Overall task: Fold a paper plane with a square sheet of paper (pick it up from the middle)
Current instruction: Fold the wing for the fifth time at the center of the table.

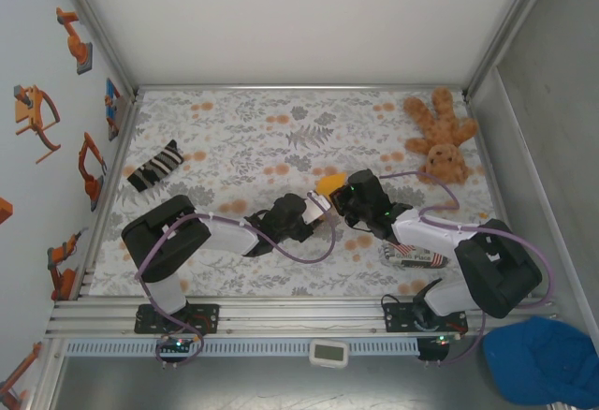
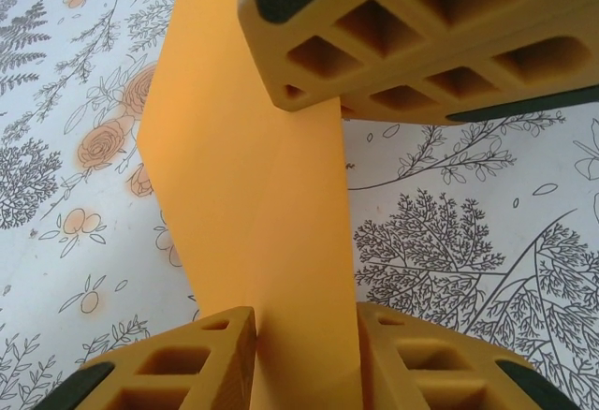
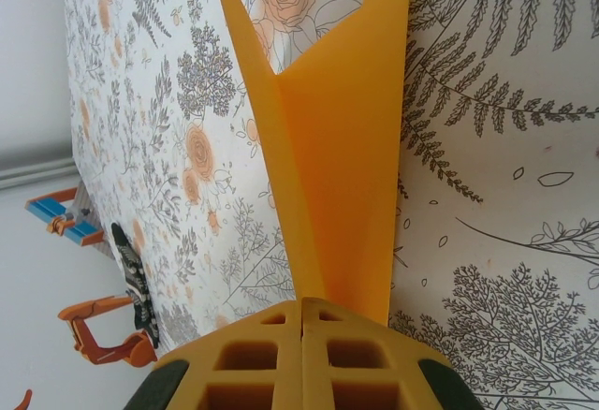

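The square sheet of paper is bright orange and folded into a narrow V with two flaps, held above the flowered table. My right gripper is shut on its near end, and the sheet rises away from the closed fingers. In the left wrist view the sheet runs between the fingers of my left gripper. Those jaws stand apart on either side of it, with the right finger against the sheet's edge. The right gripper's fingers clamp the near end. From above, the left gripper and right gripper meet mid-table.
A brown plush teddy lies at the back right. A black-and-white striped sock lies at the left. A red-and-white packet sits under the right arm. Off the table at the near right lies a blue cloth.
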Robot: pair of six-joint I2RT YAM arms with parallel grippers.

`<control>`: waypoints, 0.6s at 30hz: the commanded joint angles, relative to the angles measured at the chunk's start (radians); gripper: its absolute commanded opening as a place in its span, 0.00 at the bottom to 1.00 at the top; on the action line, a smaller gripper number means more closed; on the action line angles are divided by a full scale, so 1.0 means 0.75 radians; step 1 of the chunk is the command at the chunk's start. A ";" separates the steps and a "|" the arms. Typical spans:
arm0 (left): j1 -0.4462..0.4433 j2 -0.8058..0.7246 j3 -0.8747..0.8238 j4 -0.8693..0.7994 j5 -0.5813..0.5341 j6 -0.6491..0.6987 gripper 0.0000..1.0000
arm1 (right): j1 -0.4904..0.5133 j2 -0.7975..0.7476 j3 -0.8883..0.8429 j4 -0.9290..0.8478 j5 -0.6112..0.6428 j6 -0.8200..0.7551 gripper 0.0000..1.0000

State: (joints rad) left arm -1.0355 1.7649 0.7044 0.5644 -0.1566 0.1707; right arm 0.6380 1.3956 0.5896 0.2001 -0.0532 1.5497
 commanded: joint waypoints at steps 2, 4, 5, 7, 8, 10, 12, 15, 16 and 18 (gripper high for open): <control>-0.006 0.006 -0.010 0.035 -0.008 0.002 0.30 | -0.006 0.013 0.006 0.034 0.004 0.024 0.00; -0.005 0.006 -0.010 0.033 -0.008 -0.001 0.30 | -0.006 0.017 0.006 0.032 0.002 0.024 0.00; -0.004 0.007 -0.008 0.031 -0.007 -0.005 0.30 | -0.006 0.019 0.007 0.033 0.000 0.024 0.00; -0.005 0.007 -0.008 0.031 -0.004 -0.009 0.30 | -0.006 0.021 0.007 0.029 -0.001 0.025 0.00; -0.005 0.010 -0.005 0.030 -0.004 -0.009 0.29 | -0.006 0.023 0.006 0.028 -0.002 0.025 0.00; -0.005 0.014 -0.006 0.029 -0.001 -0.011 0.27 | -0.006 0.024 0.007 0.029 -0.003 0.024 0.00; -0.004 0.017 -0.006 0.028 0.001 -0.013 0.25 | -0.006 0.022 0.006 0.024 -0.003 0.026 0.00; -0.004 0.029 -0.006 0.028 0.003 -0.017 0.21 | -0.006 0.008 0.004 0.018 0.006 0.024 0.08; -0.005 0.033 -0.008 0.025 0.006 -0.018 0.20 | -0.006 0.000 0.001 0.013 0.009 0.021 0.13; -0.002 0.038 -0.014 0.027 0.010 -0.024 0.19 | -0.008 -0.022 0.001 -0.013 0.025 0.013 0.24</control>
State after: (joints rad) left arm -1.0355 1.7786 0.7044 0.5686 -0.1570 0.1661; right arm 0.6373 1.4040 0.5896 0.1978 -0.0597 1.5574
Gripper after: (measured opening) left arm 0.192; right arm 0.211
